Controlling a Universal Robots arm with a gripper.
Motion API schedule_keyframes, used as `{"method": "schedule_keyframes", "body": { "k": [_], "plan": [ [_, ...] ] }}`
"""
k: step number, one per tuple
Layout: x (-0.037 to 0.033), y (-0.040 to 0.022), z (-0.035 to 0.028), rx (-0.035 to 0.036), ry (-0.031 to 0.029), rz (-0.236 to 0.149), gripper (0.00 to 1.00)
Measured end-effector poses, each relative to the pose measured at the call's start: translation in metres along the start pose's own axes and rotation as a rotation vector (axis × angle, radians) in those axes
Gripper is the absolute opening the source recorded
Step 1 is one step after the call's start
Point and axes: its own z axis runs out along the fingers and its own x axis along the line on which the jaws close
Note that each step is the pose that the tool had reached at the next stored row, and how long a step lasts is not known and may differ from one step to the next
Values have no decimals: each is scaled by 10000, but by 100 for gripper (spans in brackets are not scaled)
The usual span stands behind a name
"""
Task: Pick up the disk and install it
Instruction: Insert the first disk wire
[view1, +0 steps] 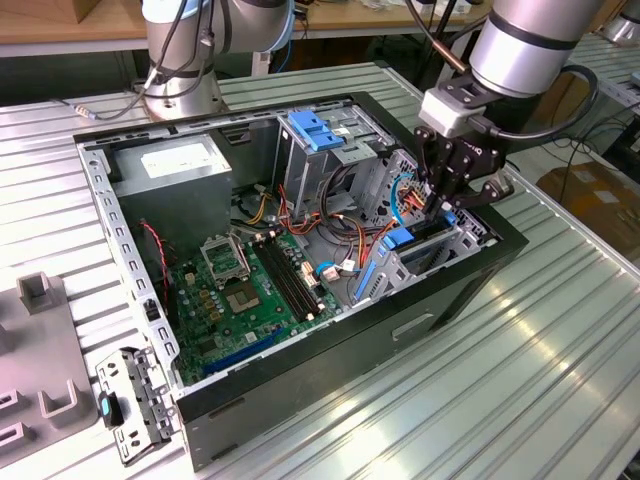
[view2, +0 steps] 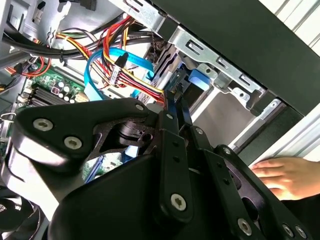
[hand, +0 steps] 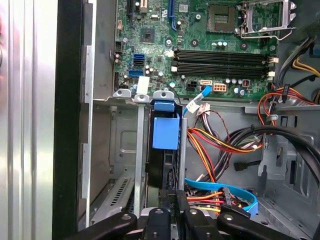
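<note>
Case (view1: 330, 360) lies open on the table (view1: 520, 400), motherboard (view1: 250, 290) exposed, arm reaching into the drive cage (view1: 440, 245) at the exterior view's right. Disk (hand: 165, 135) stands on edge in a cage slot, blue rail up, mostly seated. Gripper (view1: 441, 205) hovers at its outer end, fingers drawn narrow around the black part between the blue tabs, apparently clamped. A hand (view2: 285, 177) rests outside the case. The drive looks dense, rigid and shock-sensitive, so best held by its rails.
</note>
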Motion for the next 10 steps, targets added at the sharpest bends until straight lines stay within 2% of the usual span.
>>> {"method": "schedule_keyframes", "body": {
  "k": [10],
  "plan": [
    [0,0,22,-16,-9,168,17]
  ]
}}
